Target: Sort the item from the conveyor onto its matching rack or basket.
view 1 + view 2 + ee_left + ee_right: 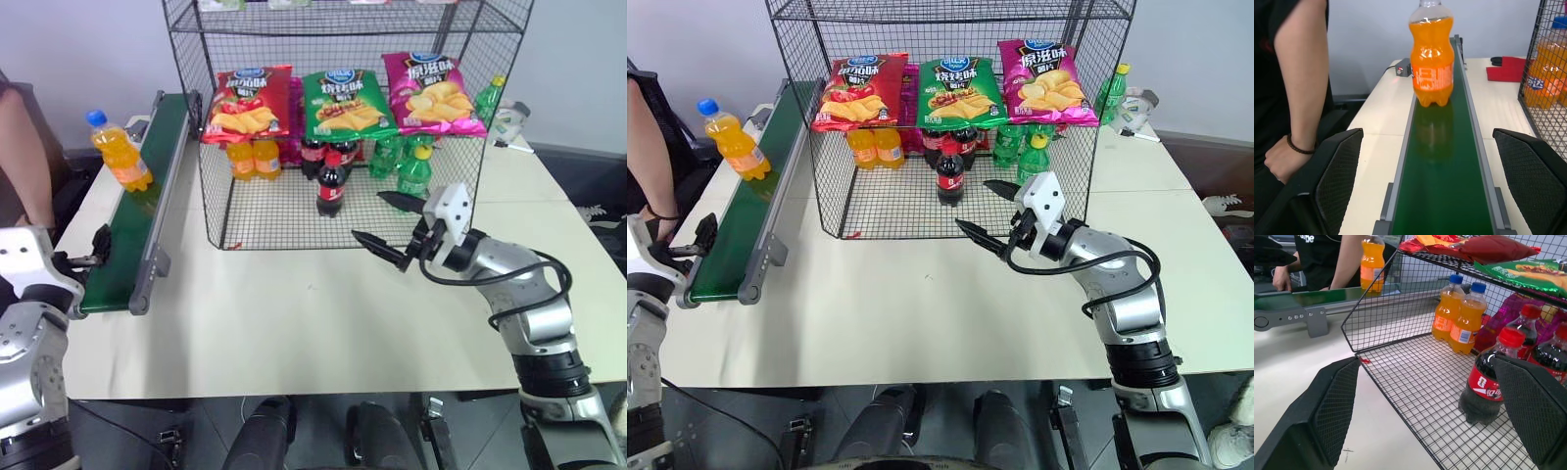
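— What's around me, apart from the job?

— On my left a person's arm (pixel 1300 73) with a dark bracelet (pixel 1299 148). Ahead, chip bags: red (pixel 250 103), green (pixel 345 103) and pink (pixel 433 93), side by side.

— And below them?

— Two orange bottles (pixel 253 157), cola bottles (pixel 331 181) and green bottles (pixel 409 162). All of it sits on a white table (pixel 294 313).

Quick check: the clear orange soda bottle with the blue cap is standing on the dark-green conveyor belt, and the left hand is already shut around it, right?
Not quite. The clear orange soda bottle with the blue cap does stand on the dark-green conveyor belt, but the left hand is open and short of it, not shut around it. The left wrist view shows its fingers spread either side of the belt.
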Robot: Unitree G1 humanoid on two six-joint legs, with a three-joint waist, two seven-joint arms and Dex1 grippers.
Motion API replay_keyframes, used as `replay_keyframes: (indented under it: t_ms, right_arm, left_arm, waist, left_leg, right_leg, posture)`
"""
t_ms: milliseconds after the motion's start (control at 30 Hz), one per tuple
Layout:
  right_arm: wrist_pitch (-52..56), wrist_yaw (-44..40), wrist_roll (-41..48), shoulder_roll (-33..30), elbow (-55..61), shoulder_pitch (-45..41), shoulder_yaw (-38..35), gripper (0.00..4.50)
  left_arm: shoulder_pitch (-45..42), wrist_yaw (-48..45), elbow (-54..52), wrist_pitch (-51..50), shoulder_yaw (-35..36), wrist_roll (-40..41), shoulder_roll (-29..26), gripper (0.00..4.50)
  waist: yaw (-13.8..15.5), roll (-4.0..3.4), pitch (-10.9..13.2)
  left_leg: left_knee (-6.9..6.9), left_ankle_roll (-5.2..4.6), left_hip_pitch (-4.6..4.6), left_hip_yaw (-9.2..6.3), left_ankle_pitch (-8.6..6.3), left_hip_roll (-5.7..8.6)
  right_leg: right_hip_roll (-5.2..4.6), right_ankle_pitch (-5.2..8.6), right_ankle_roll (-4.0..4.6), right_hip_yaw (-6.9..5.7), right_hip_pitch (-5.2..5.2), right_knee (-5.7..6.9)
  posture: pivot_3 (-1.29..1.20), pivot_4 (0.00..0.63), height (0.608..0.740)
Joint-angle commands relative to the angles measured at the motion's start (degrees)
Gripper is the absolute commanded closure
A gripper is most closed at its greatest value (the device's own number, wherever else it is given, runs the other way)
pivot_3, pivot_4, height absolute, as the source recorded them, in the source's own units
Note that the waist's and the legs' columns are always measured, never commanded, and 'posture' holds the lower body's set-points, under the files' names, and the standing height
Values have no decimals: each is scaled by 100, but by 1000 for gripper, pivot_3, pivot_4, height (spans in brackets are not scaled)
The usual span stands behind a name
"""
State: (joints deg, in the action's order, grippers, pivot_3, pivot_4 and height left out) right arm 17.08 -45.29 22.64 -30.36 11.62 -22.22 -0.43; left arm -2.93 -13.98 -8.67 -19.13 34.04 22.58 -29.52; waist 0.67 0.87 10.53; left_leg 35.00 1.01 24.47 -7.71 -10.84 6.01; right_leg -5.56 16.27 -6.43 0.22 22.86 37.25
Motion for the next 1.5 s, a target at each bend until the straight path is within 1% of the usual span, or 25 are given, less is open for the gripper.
replay_keyframes:
  t_ms: [33, 267, 333, 500, 1167, 1200, 1233, 1267, 1300, 1333, 1367, 1500]
  right_arm:
    - [34, 38, 47, 0, 275, -103, -41, 0]
    - [34, 38, 37, 45, 255, -130, -13, 0]
    - [-8, 15, 37, 40, 234, -89, -31, 0]
    - [-90, -28, 33, 25, 200, 6, -76, 0]
    - [-49, 70, 34, 95, 307, -5, 2, 0]
    - [-41, 77, 37, 92, 321, -4, 1, 0]
    - [-39, 80, 38, 89, 324, -4, 0, 0]
    - [-40, 81, 38, 85, 321, -4, -2, 0]
    - [-36, 85, 39, 81, 326, -2, -5, 0]
    - [-33, 86, 41, 75, 328, 1, -11, 0]
    - [-31, 87, 45, 69, 331, 3, -16, 0]
    - [-43, 52, 52, 25, 264, -43, -46, 0]
  left_arm:
    - [-143, 17, 102, 290, -8, -109, -39, 53]
    - [-533, -67, 823, 849, -234, -287, -14, 53]
    - [-667, -87, 1056, 957, -281, -307, 10, 53]
    - [-823, -86, 1381, 1162, -338, -332, 27, 53]
    - [-794, 99, 1440, 1342, -227, -295, 39, 53]
    - [-775, 104, 1411, 1338, -223, -281, 52, 589]
    - [-752, 108, 1370, 1329, -222, -273, 59, 902]
    - [-719, 112, 1296, 1301, -220, -261, 66, 1384]
    - [-672, 110, 1194, 1254, -219, -249, 60, 1741]
    - [-633, 91, 1095, 1215, -215, -216, 53, 1845]
    - [-608, 80, 1024, 1184, -213, -191, 48, 1845]
    - [-497, -101, 19, 802, -129, 214, -149, 1845]
  waist:
    - [1, 0, 0]
    - [2, 0, 0]
    - [2, 0, 0]
    - [-9, 0, 0]
    - [-6, 0, 0]
    - [-6, 0, 0]
    - [-5, 0, 0]
    - [-2, 0, 0]
    - [5, 0, 0]
    - [-2, 0, 0]
    - [-3, 0, -1]
    - [-3, 4, 2]
  left_leg:
    - [0, 0, 0, 0, 0, 0]
    - [0, 0, 0, 0, 0, 1]
    - [-1, 0, 0, 0, 0, 1]
    - [0, 0, 0, 0, 0, 1]
    - [0, 0, 0, 0, 0, 1]
    - [0, 0, 0, 0, 0, 1]
    - [0, 0, 0, -1, 1, 1]
    - [0, -1, 0, 0, 0, 1]
    - [0, -1, 0, -1, 1, 1]
    - [1, 0, -1, -2, 0, 1]
    - [1, 0, -2, -1, 0, 1]
    - [0, 0, 1, -1, 0, 0]
  right_leg:
    - [0, 0, 0, 0, 1, 0]
    - [0, -2, -3, -2, -1, 0]
    - [0, -9, -16, -2, 0, 0]
    - [0, -9, -17, -2, 0, 0]
    - [0, -10, -19, -2, 1, 1]
    - [0, -10, -19, -2, 1, 1]
    - [0, -10, -19, -2, 1, 1]
    - [0, -10, -19, -2, 1, 1]
    - [0, -10, -19, -2, 1, 1]
    - [0, -10, -19, -3, 1, 2]
    - [0, -10, -18, -2, -1, 2]
    - [0, -10, -18, -2, 1, 1]
  posture:
    - [0, 150, 740]
    - [0, 150, 740]
    - [0, 150, 740]
    - [0, 150, 740]
    - [0, 150, 740]
    - [0, 150, 740]
    - [0, 150, 740]
    - [0, 150, 740]
    - [0, 150, 740]
    - [0, 150, 740]
    - [0, 150, 740]
    - [0, 150, 740]
